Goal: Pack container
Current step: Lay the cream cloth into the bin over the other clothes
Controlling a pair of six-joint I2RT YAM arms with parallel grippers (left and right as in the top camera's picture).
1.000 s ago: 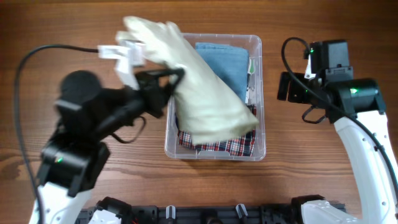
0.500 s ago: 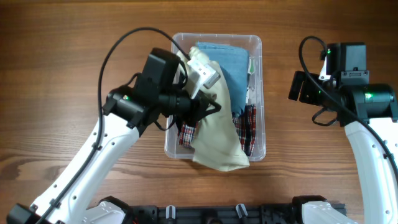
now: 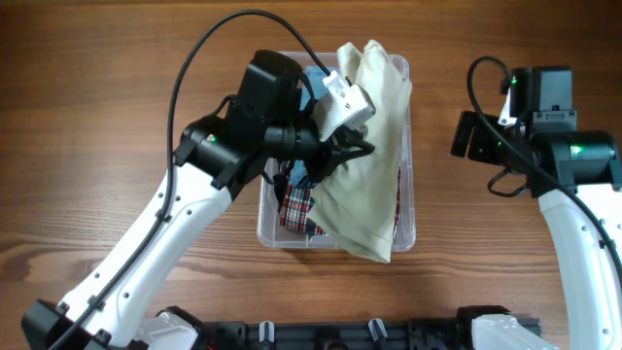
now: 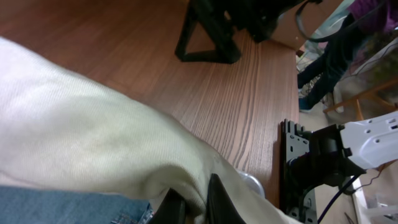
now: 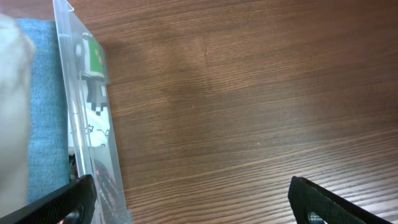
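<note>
The left gripper (image 3: 352,148) is clenched on a cream garment (image 3: 374,185). In the left wrist view its dark fingers (image 4: 219,202) pinch a fold of the pale cloth between them. Folded blue denim (image 4: 62,208) lies right under those fingers. From the grip the cream garment spreads both ways along the container (image 3: 282,243). One end is heaped against the rim farthest from the robot, and the other hangs over the nearest rim. The container, a clear plastic bin, sits on the wooden table (image 3: 97,97) directly beneath the left fingers. A plaid garment (image 3: 296,206) shows inside it on the arm's side of the grip. Beyond the cloth the left wrist view shows wood grain running off to dark hardware at the table's edge. The right gripper (image 5: 193,202) is spread wide and grasps nothing, with only bare table between its black fingertips. Just beside one fingertip stands the container's clear wall, with a green-and-white tag (image 5: 93,62) pressed against it from inside. The blue denim lies farther in past that wall.
</note>
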